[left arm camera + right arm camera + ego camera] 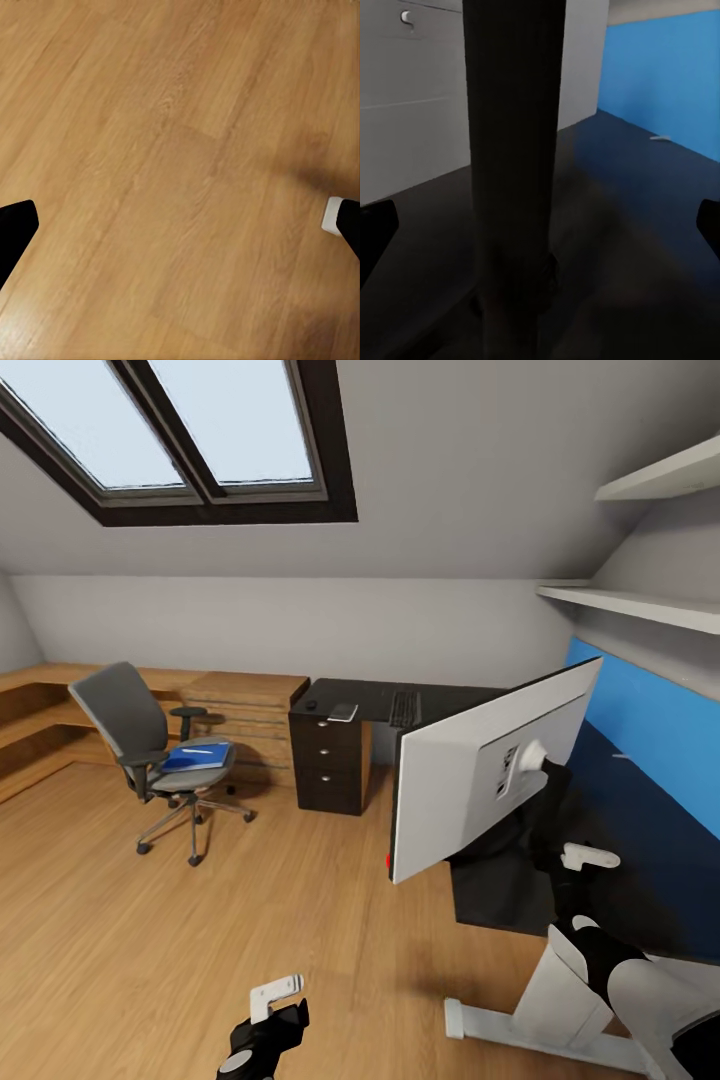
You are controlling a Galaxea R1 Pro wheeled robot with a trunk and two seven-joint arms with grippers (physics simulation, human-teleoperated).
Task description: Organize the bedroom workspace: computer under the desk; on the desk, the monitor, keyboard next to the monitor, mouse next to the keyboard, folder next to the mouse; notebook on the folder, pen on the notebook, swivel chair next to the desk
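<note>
Right wrist view: stand (514, 150) framed between spread right gripper (540, 225) jaws, ungripped. Monitor (490, 780) judged top-heavy, fragile; stand best grasped. Left gripper (180, 225) open, idle.

The head view looks from above and forward across the bedroom, taking in the skylight (200, 430) at upper left, the swivel chair (150, 760) at mid-left and the white back of the monitor (490, 780) right of centre, fairly near. The left wrist view faces straight down at the wood floor (172, 172), close up; the same floor fills the head view's lower left. The right wrist view sits very close to a dark upright post (514, 172), probably the monitor's stand, over the black desk (622, 247), which the head view also shows at right.
</note>
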